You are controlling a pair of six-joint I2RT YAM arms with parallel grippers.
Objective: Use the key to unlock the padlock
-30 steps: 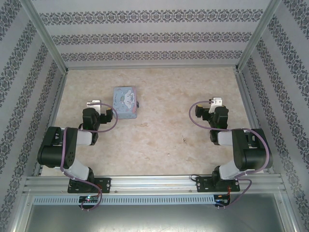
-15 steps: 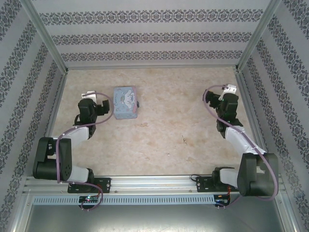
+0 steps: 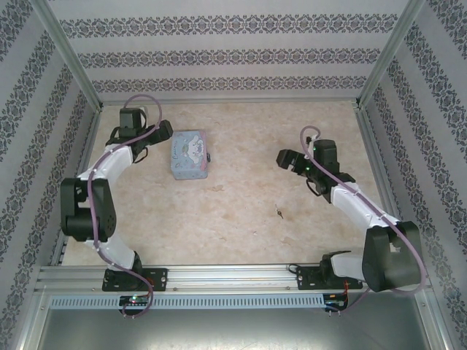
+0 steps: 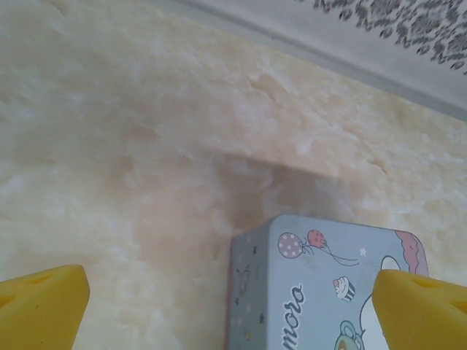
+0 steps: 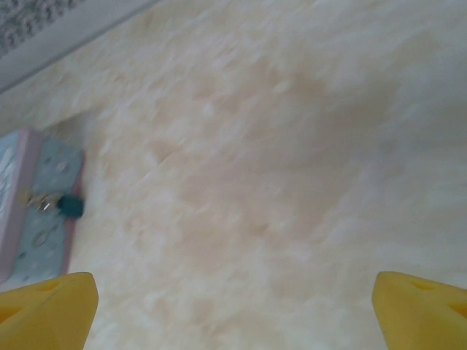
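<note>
Because the padlock [image 5: 71,206] looks tiny, light and slippery, pinch its body sides; your left gripper [image 4: 233,302] and right gripper [image 5: 233,306] are spread empty

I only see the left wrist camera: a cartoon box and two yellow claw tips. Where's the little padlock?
Observer: The padlock sits at the side of the tin box that faces the right arm.
Operator: Is there a key?
Observer: A tiny dark thing lies alone on the table, nearer the right arm; perhaps the key, too small to tell.
Operator: Is the other claw holding anything?
Observer: No. The right claw is open, with bare table between its tips.
</note>
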